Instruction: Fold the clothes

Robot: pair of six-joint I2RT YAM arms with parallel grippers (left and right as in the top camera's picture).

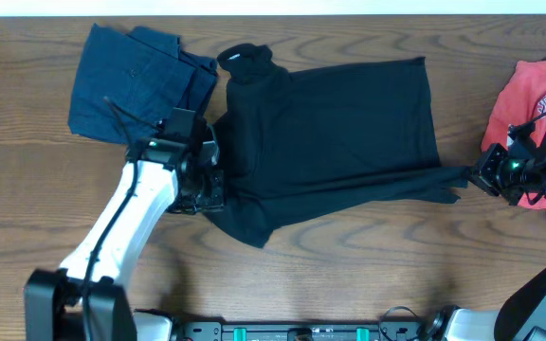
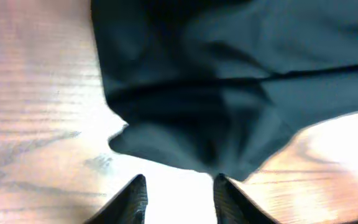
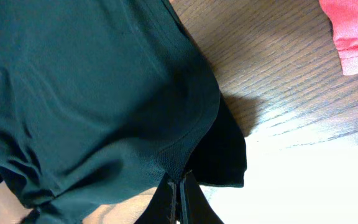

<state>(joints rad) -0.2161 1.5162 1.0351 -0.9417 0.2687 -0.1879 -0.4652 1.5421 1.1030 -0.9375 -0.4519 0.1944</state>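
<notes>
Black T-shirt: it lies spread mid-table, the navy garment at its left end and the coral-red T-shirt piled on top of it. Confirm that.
Wrong in one respect: the coral-red T-shirt is not on the black T-shirt; the overhead view shows it apart, at the right edge of the table. The rest stands: spread mid-table, navy garment at its left end.

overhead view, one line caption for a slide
Right gripper pinches the black T-shirt by a corner; left gripper open at its opposite edge.
</notes>
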